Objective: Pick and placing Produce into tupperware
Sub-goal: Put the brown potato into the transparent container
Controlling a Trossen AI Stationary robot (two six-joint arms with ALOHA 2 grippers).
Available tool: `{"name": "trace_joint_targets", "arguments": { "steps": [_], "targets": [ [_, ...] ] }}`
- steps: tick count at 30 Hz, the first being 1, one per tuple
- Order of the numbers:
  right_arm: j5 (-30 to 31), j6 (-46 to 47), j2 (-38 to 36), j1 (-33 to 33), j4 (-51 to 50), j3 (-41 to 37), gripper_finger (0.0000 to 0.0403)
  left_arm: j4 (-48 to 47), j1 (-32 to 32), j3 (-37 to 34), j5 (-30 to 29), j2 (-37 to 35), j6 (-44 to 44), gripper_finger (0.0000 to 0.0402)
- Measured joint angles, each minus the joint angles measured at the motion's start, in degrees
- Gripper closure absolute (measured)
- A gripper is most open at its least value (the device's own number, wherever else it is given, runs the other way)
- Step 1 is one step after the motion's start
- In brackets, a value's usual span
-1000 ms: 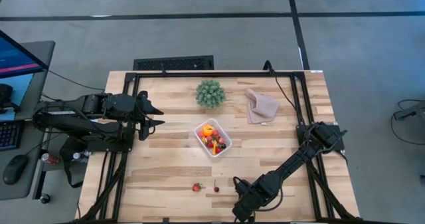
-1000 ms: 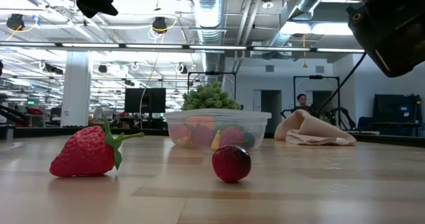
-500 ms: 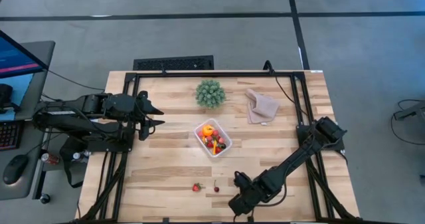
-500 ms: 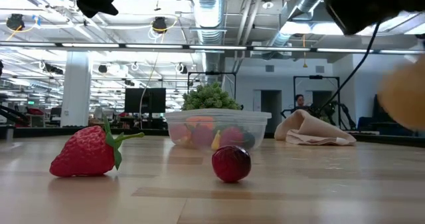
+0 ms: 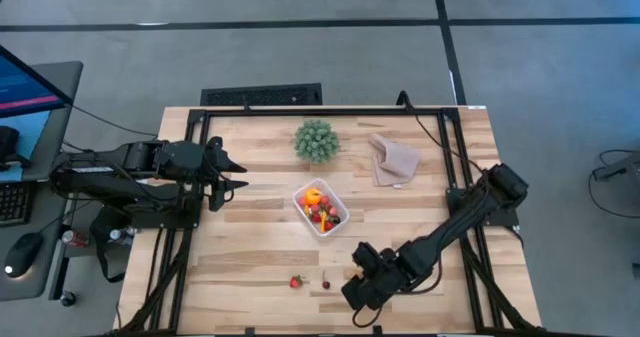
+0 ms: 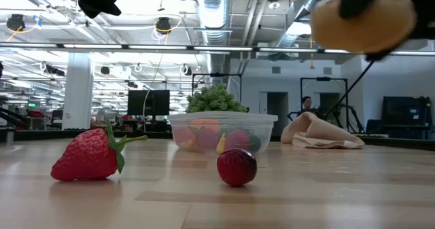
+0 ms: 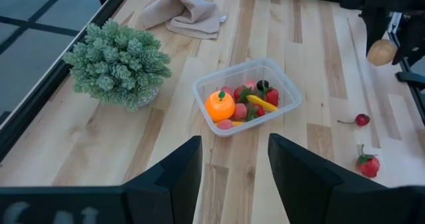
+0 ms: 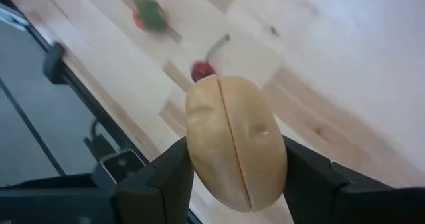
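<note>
Moved: right gripper [image 8: 236,177], lifted off the wood since a second ago, now near the clear rectangular plastic tupperware [image 5: 321,207], toward the table's front edge.
Grip: clamped on tan oval toy potato [image 8: 234,142], seam down its middle.
Handling: probably light, hard, smooth; best pinched across the widest part.
Loose: red strawberry [image 5: 295,281], dark cherry [image 5: 325,284], near tupperware.
Left gripper [image 5: 236,174]: parted, empty, beside tupperware.

We see the right gripper [image 8: 234,159] has risen off the table near its front edge, carrying a tan potato [image 6: 363,18] clamped between its fingers. In the low view the potato now hangs high, where before only the dark gripper showed
</note>
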Motion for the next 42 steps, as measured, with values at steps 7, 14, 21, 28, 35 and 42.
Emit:
{"name": "trace_joint_targets", "arguments": {
  "steps": [7,14,21,28,35,42],
  "targets": [
    [4.64,-5.19,-3.26,-1.92,0.23,0.07,0.0206,0.12,0.02,0.0,0.0,0.0,0.0,0.0237],
    [6.43,-12.77,-6.04,-3.98,1.99,0.07,0.0212,0.56,0.02,0.0,0.0,-0.01,0.0,0.0237],
    [7.75,-23.03,-6.97,-6.41,8.2,0.07,0.021,1.49,0.02,0.0,0.0,-0.01,0.15,0.0237],
    [8.17,-31.07,-6.97,-8.79,12.17,0.09,0.02,1.46,0.0,0.0,-1.16,0.0,0.39,0.0237],
    [10.94,-37.51,-6.94,-11.44,12.55,0.09,0.0219,2.5,0.0,0.0,-1.31,0.0,0.0,0.0237],
    [15.07,-39.61,-6.92,-14.92,8.68,0.09,0.0201,6.5,0.02,0.0,-1.33,-0.01,0.12,0.0237]
  ]
}}
